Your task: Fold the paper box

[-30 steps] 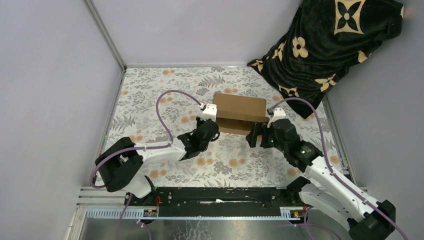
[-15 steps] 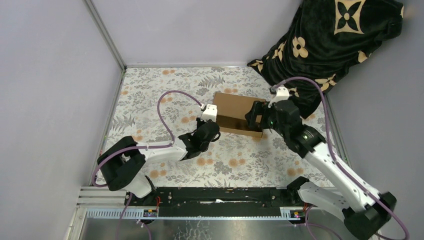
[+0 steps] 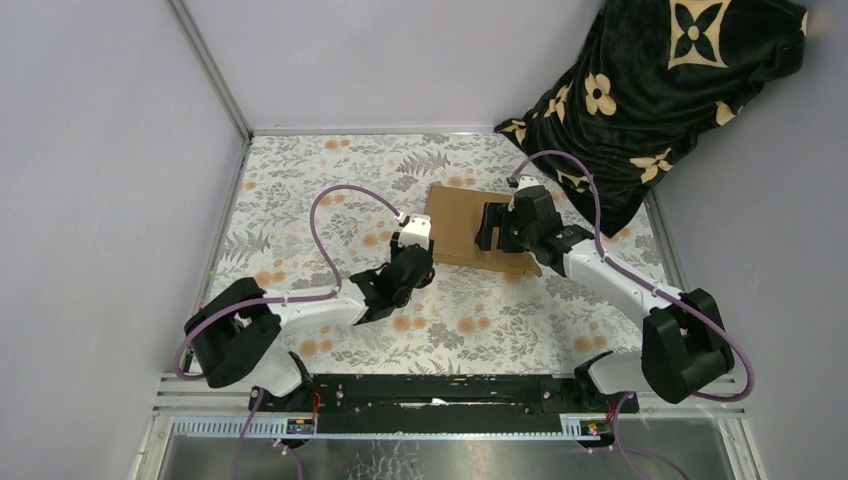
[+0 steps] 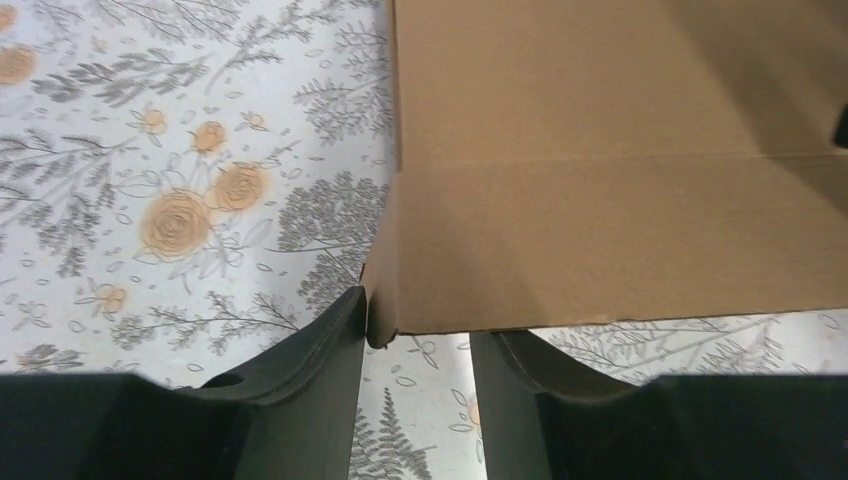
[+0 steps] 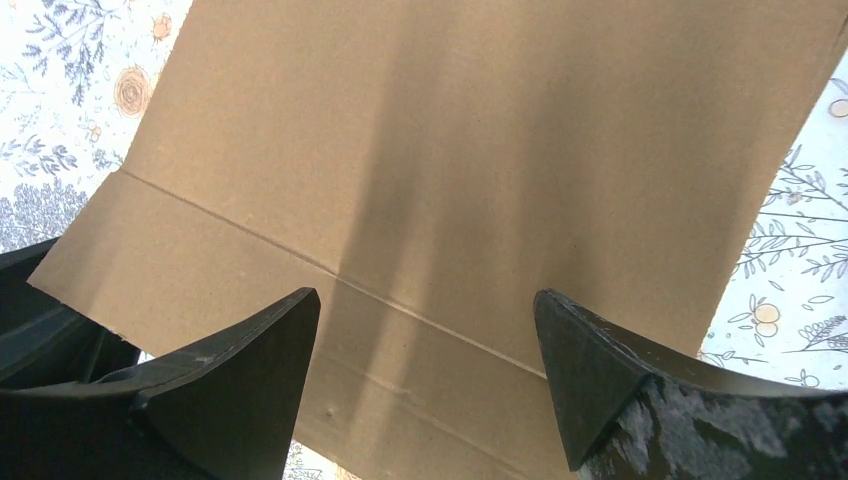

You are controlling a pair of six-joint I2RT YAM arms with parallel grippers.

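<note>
The paper box [image 3: 455, 215] is brown cardboard lying low on the floral table, right of centre. In the left wrist view its near-left corner [image 4: 385, 325] rests against my left finger [image 4: 340, 340], and a crease runs across the panel. My left gripper [image 3: 430, 256] [image 4: 420, 330] stands open at the box's near-left corner, with cardboard between the fingers. My right gripper [image 3: 487, 226] [image 5: 425, 300] hovers over the top panel [image 5: 480, 150], jaws wide apart and holding nothing.
A black cloth with beige flowers [image 3: 650, 90] is heaped at the back right, close to the box. Grey walls and a metal rail [image 3: 225, 230] bound the floral table cover [image 3: 330, 190]. Purple cables [image 3: 325, 205] arc over both arms.
My left gripper has opened and let go of the box's near edge. The right arm swung from the box's front up over its top, and the raised panel now lies flatter.
</note>
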